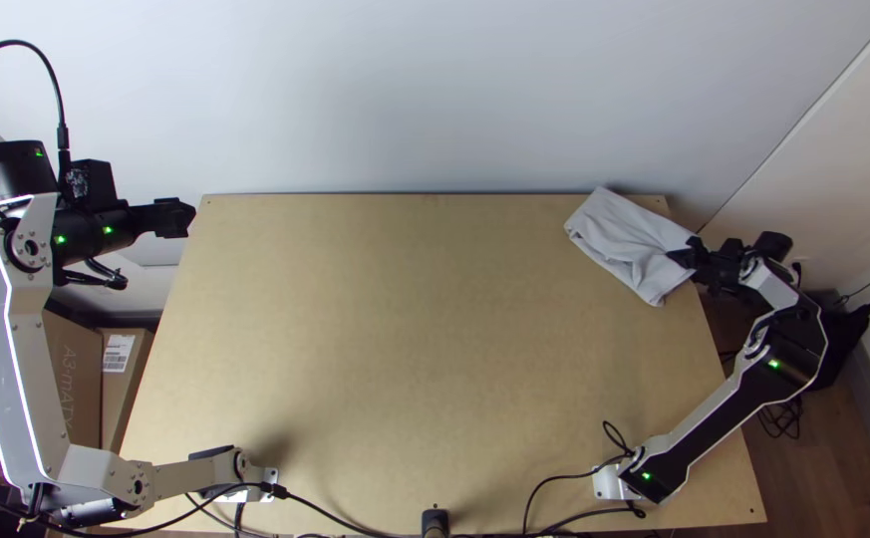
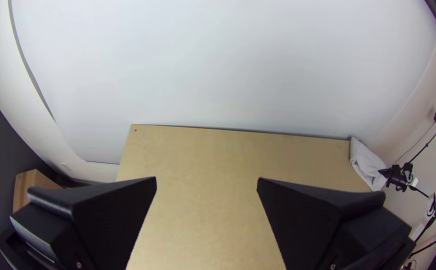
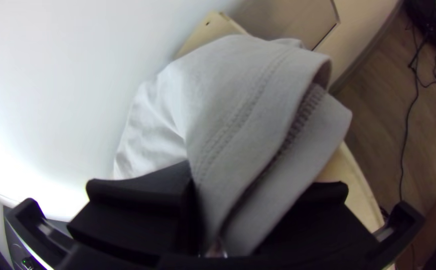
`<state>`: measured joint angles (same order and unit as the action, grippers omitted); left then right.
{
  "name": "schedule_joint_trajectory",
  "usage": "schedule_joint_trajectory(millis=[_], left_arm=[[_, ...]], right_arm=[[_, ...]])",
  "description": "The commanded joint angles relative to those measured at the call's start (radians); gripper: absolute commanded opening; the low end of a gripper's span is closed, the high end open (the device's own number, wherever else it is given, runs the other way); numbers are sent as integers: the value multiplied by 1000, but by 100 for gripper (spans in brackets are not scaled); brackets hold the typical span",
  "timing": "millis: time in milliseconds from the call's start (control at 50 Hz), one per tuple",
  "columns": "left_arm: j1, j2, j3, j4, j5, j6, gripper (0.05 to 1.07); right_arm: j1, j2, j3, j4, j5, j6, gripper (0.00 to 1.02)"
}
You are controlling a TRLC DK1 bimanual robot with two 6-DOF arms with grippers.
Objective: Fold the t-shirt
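The right gripper pinches the t-shirt, the left gripper gapes, and a box bears a label.

a: how's the left arm look?
b: silver-grey links with bright white edges, black joints, little green lights, and a round plate ringed with small screws.
a: any cables?
b: a black cable loops off its black motor housings.
a: and the right arm?
b: black faces, pale sides, green lights too.
a: the grippers?
b: both black. the left gripper has wide, wedge-shaped fingers, with a small screw near each one's base.
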<state>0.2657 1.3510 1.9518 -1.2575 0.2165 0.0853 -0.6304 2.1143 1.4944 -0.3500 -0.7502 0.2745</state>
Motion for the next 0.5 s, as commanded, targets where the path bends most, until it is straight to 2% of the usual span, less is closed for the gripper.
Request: schedule_joint_trajectory(millis=[0,20,40,100,200,360,420,480], left_arm=[[-16,5,-7,12,9,-25,102],[-20,5,-7,13,9,-27,102],[-23,5,-7,13,9,-30,102],[-33,4,-7,15,9,-38,102],[-48,4,-7,24,9,-45,102],[-66,4,-1,41,9,-68,103],[-65,2,-1,44,9,-78,103],[-62,2,-1,50,9,-90,103]], right_arm=[[-49,26,64,-18,-8,-34,84],[-54,24,73,-21,-8,-37,102],[-58,24,83,-23,-3,-40,99],[-66,10,113,-24,26,-47,99],[-75,-7,173,-24,111,-72,99],[-83,-68,213,-18,273,-181,99],[-80,-135,194,8,357,-235,99],[-74,-229,165,65,384,-259,99]])
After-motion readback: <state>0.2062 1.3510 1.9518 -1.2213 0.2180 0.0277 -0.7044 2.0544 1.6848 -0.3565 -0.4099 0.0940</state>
